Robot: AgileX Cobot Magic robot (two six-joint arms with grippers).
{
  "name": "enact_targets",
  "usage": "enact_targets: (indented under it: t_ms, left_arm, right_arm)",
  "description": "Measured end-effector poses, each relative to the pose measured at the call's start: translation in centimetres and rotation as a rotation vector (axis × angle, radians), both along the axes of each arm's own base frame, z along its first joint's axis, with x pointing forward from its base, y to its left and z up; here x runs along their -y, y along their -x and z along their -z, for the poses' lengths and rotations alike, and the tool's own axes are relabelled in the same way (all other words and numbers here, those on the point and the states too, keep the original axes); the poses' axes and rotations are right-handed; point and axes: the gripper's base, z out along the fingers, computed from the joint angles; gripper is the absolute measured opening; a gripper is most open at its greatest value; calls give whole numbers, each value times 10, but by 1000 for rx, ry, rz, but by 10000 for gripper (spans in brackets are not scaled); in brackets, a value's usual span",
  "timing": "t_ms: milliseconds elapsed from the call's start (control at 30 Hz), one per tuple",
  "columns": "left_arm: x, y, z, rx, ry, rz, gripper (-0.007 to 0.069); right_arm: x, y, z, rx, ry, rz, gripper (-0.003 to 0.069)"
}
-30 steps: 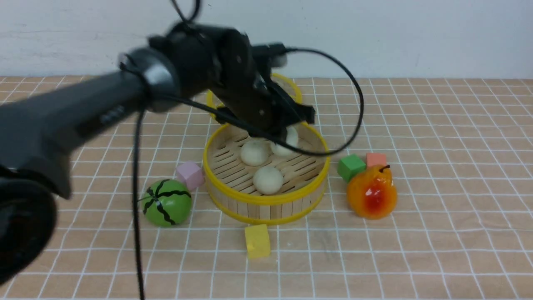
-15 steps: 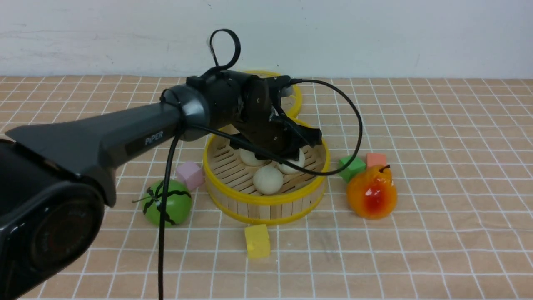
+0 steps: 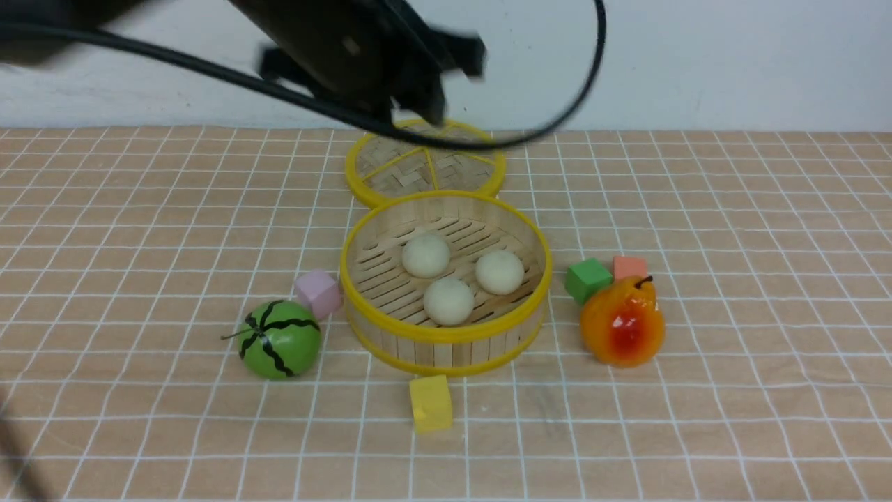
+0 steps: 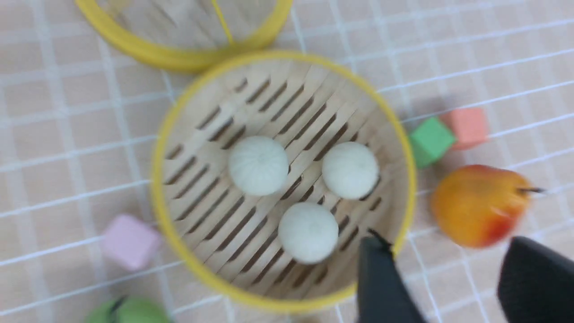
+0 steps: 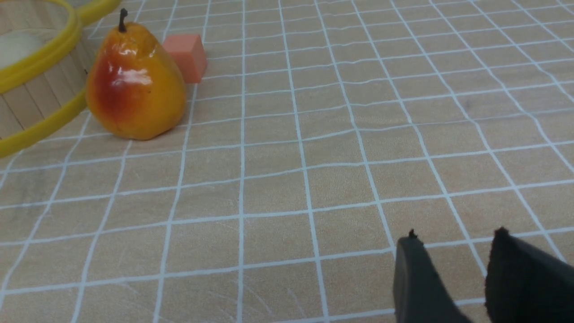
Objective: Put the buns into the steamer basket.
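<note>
Three buns (image 3: 450, 301) (image 3: 426, 255) (image 3: 499, 272): all lodged on the slatted floor of the steamer basket (image 3: 446, 333), loosely clustered and apart from its wall, so by these views the loading looks complete. Left gripper (image 4: 441, 280): raised well above the basket and empty, jaws parted, the buns below and ahead of its tips (blurred in the front view). Right gripper (image 5: 453, 278): low over bare table (image 5: 314, 134), jaws slightly apart, holding nothing; toy pear (image 5: 134, 85) and coral cube (image 5: 185, 56) lie well ahead of it, the basket rim beside them. Woven lid (image 3: 425, 164): flat on the table behind the basket, presumably set aside to keep the opening free.
</note>
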Motion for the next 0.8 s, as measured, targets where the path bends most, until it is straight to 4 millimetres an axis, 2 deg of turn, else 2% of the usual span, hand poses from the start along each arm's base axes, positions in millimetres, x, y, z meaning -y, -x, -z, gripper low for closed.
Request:
enact_targets:
  t_ms: [67,100,133,167,233,367,433,467,567,667,700,733,767,800]
  left_arm:
    - [-12,19,-18,35,4,-3,235]
    - [-32,47,-35,63,-4,-17,153]
    - [-34,51,-36,64,-2,-18,144]
    - [-48,72,-44,84,1,-35,80]
    - [-67,99,-43,85,3,-63,-1]
    - [-95,145,-16,51,3,-95,-13]
    - [-109,169,8,22,14,-105,-13]
    - [-108,168,12,10,11,-106,-13]
    - [-127,206,54,-7,73,-125,-13]
    - [-141,231,92,6,112,-130,-13]
    - [-142,233,91,15,118,-129,-13]
    - [-149,245,108,42,143,-130,-13]
    - [-150,246,109,46,146,-129,-13]
    - [-154,253,120,67,164,-126,-13]
  right_arm:
    - [0,0,0,0,0,0,241]
    - [0,0,0,0,0,0,241]
    - [0,0,0,0,0,0,241]
    - [0,0,0,0,0,0,241]
    - [0,0,0,0,0,0,241]
    - [0,0,0,0,0,0,241]
    - [0,0,0,0,0,0,241]
    - [0,0,0,0,0,0,241]
    - [0,0,0,0,0,0,241]
    - [0,0,0,0,0,0,241]
    - [0,0,0,0,0,0,241]
    - [0,0,0,0,0,0,241]
    - [0,0,0,0,0,0,241]
    - [0,0,0,0,0,0,241]
